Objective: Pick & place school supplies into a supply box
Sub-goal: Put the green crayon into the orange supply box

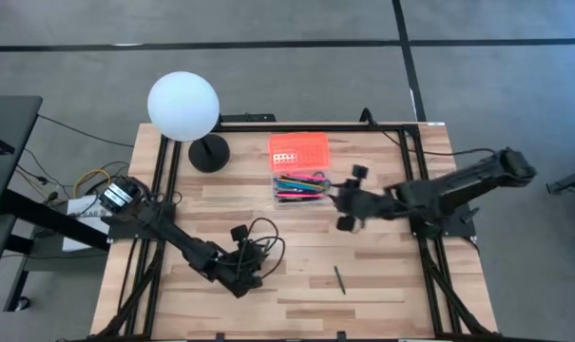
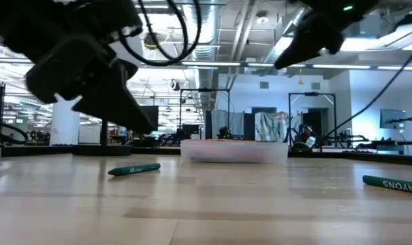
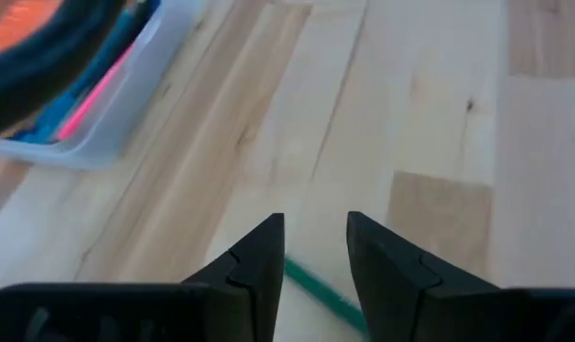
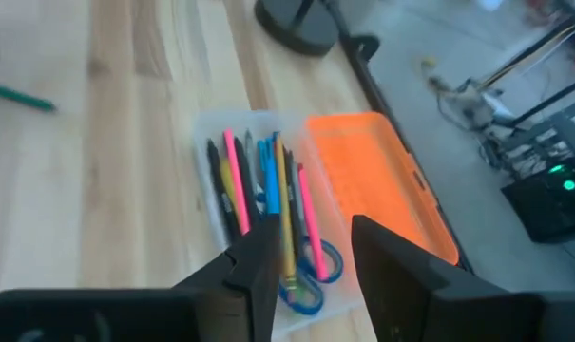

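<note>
A green crayon [image 2: 133, 169] lies on the pale butcher-block table [image 1: 297, 285] in the low view, its printed label facing the lens; a second green crayon [image 2: 392, 182] marked "RAYONS" lies at the frame's right edge. From above, only one slim dark-green stick [image 1: 339, 278] shows on the near boards, well apart from everything else.

The right gripper [image 1: 348, 198] hangs just beside the supply box [image 1: 299, 169], on its right. Its two dark fingers [image 4: 252, 271] stand parted with a clear gap between them and carry nothing; through that gap the wrist camera looks down on the box's contents. The left gripper [image 1: 251, 275] hovers low over the near-left part of the table, its wedge-shaped fingers [image 3: 258, 269] partly apart and empty, a green crayon [image 3: 325, 294] lying on the wood just under them.

The supply box is a small rectangular plastic case lying open at the table's far middle: a clear base [image 4: 258, 228] and a bright orange lid [image 4: 377, 180] folded flat beside it. Packed lengthwise in the base are thin pens and pencils [image 4: 268, 195] in pink, blue, yellow and black, with blue-handled scissors [image 4: 306, 275] at one end.

A white globe lamp [image 1: 182, 106] on a round black base [image 1: 208, 153] stands at the far left. The table sits in a black metal frame on grey floor; beyond it, an open workshop with exposed ceiling pipes, strip lights and black racks.
</note>
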